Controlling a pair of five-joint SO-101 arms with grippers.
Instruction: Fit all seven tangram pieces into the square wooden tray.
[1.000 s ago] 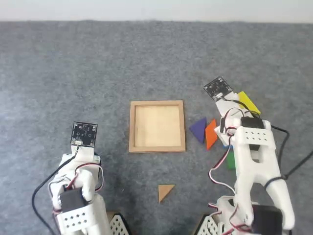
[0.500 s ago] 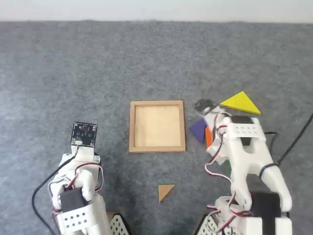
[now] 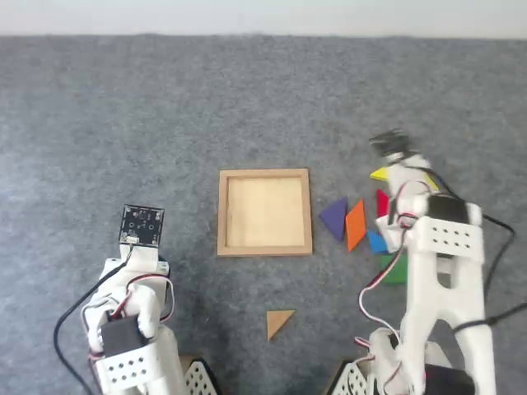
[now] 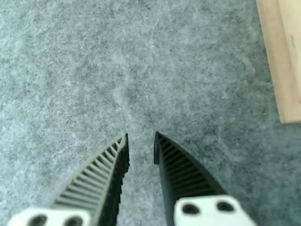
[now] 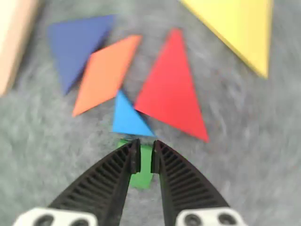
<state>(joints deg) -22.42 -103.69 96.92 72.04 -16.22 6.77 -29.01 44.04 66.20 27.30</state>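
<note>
The square wooden tray [image 3: 223, 212] lies flat on the grey carpet [image 3: 123, 107] at the middle of the high view. All 7 tangram pieces lie outside it.

6 of them cluster at the tray's 3 o'clock. The purple triangle [image 3: 333, 218] is nearest the tray, with the orange parallelogram [image 3: 355, 224] right against its far edge. The red triangle [image 3: 382, 203] lies just beyond the parallelogram, and the small blue triangle [image 3: 376, 241] is tucked between their lower corners. The green piece [image 3: 396, 270] sits at 5 o'clock from the blue triangle. The large yellow triangle [image 5: 235, 23] lies at 12 o'clock from the red one, partly under the right arm in the high view. The 7th, a plain wooden triangle [image 3: 279, 322], lies alone at the tray's 6 o'clock, well apart from the rest.

The right gripper [image 5: 144, 143] hangs over the green piece, just short of the blue triangle, its jaws almost pressed together with only a thin slit between them, pinching nothing.

The left gripper [image 4: 141, 139] is over bare carpet at the tray's 8 o'clock, jaws slightly spread and holding nothing, with a corner of the tray's rim near.
</note>
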